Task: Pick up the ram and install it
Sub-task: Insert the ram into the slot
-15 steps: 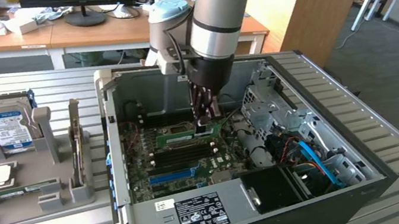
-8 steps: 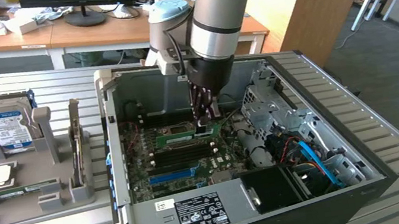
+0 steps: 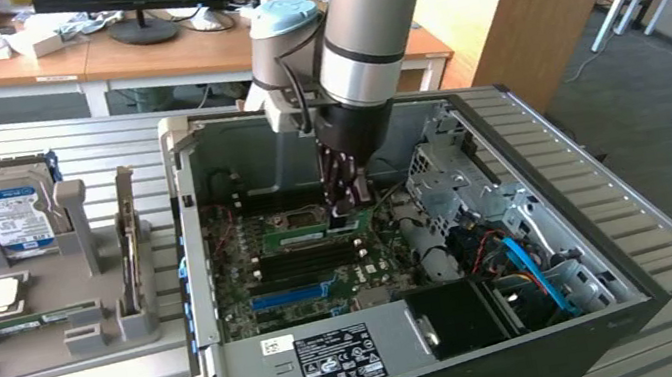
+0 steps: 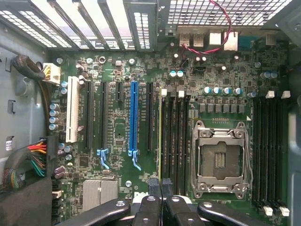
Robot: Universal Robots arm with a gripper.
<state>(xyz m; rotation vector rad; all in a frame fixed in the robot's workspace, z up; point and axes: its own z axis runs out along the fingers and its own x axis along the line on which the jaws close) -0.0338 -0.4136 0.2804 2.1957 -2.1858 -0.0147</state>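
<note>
Green ram (image 3: 314, 233), pinched edge-on between the gripper's (image 4: 160, 184) pressed-together fingers above the black slots (image 4: 175, 136), could be cracked or left half-seated if pushed down misaligned.

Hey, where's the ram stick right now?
In the exterior view the ram sits edge-up inside the open computer case, over the memory slots beside the CPU socket, clamped by the gripper.
</note>
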